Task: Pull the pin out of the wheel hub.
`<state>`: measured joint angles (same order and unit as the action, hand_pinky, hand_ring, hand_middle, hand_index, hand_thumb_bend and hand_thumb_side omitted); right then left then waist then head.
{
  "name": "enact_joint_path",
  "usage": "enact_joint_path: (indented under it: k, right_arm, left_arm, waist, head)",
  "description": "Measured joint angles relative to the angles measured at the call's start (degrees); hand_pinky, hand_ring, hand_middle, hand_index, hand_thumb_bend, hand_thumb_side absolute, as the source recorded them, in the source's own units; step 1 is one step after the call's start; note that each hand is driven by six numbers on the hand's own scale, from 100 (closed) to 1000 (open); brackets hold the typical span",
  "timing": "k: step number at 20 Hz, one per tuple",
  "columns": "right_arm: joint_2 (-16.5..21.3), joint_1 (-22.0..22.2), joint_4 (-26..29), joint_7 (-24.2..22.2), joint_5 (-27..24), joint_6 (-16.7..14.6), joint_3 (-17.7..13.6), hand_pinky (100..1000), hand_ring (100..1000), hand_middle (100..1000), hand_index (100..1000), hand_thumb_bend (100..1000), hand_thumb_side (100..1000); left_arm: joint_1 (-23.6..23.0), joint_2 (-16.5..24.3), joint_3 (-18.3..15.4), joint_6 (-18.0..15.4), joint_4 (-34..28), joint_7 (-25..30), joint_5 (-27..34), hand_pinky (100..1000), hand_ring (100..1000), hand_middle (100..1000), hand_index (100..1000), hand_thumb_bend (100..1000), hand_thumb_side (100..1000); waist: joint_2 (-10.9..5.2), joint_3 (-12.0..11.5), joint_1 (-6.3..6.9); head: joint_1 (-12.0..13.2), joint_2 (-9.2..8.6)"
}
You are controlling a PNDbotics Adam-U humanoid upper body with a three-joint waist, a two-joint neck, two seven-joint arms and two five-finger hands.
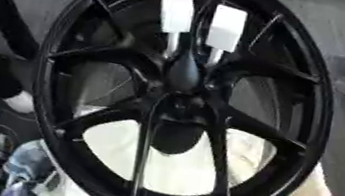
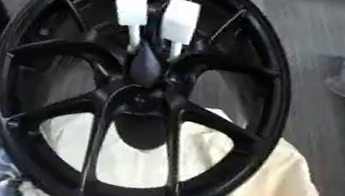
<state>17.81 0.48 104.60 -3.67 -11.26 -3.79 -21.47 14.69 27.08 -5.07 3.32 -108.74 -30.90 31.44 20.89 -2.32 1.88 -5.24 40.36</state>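
No robot hand shows in either eye view, so whether the fingers are open or curled, and whether they hold anything, cannot be told; nor can it be judged which arm is nearer, since neither enters from the left or the right edge; places can therefore only be set against where a robot hand would come in. The black wheel (image 1: 183, 97) stands tilted across the middle of the picture, resting on a cream cloth (image 2: 283, 195) at its lower right; its hub (image 1: 184, 79) sits at the meeting of the spokes, slightly above the wheel's middle. Just above the hub two white blocks (image 1: 200, 19) stand side by side, each on a thin pale stem (image 2: 134, 37) running down toward the hub; these look like the pin, though which one is meant is unclear. Their long axis runs up and away from the hub, nearly upright in view, so the pull probably follows that line, outward from the hub; a robot hand from either side would have to reach to the wheel's upper middle.
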Motion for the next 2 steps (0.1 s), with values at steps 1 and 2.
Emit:
enact_joint_path:
  k: [1,2]
  right_arm:
    - [0.0,0.0,0.0,0.0,-0.1,0.0,0.0,1000,877,808,863,100,654]
    - [0.0,-0.1,0.1,0.1,-0.2,-0.1,0.0,1000,877,808,863,100,653]
  left_arm:
    - [0.2,-1.2,0.3,-0.9,0.0,0.0,0.6,706,649,668,744,192,846]
    - [0.4,-2.3,0.5,-1.6,0.1,0.0,0.9,704,647,666,743,193,847]
  waist:
    - [0.06,0.1,-0.03]
    - [0.08,0.2,-0.05]
  head:
    - [0.1,-0.18]
    - [0.2,-0.21]
